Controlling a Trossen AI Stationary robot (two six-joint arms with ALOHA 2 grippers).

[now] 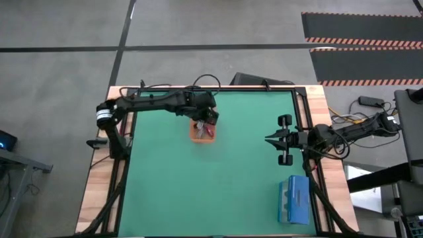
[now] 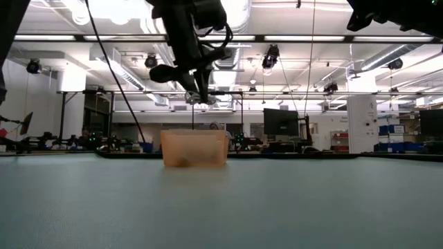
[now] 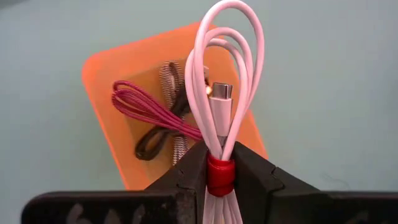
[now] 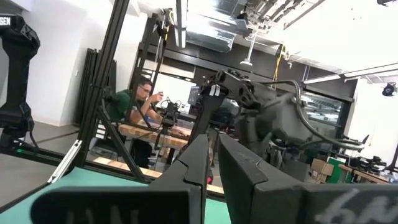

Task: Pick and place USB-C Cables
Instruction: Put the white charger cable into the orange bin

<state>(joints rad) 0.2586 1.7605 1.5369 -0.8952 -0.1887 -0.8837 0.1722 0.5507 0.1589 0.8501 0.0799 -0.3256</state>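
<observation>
My left gripper [image 3: 220, 155] hovers over the orange bin [image 3: 106, 68], shut on the white USB-C cable [image 3: 227, 74], a looped bundle tied with a red band. In the bin lie the dark red cable [image 3: 143, 104], the grey cable [image 3: 168, 78] and the black cable [image 3: 152, 140]. From above, the left gripper [image 1: 206, 122] is over the bin [image 1: 197, 136] at the table's middle far part. The low view has it [image 2: 201, 100] well above the bin [image 2: 194, 149]. My right gripper [image 1: 268, 139] waits shut near the right edge. My left gripper pinches the white cable at its red band [image 3: 220, 175] between the two fingers, pointing down from above. The loops and one silver plug [image 3: 222, 93] stick out past the fingertips toward the bin. The bundle is lifted clear of the bin and table.
A blue box [image 1: 294, 199] lies at the table's near right corner. The green mat [image 1: 225, 185] shows bare around the bin. A black frame [image 1: 301, 112] runs along the table's edges. A person sits at a bench [image 4: 140, 102] in the room beyond.
</observation>
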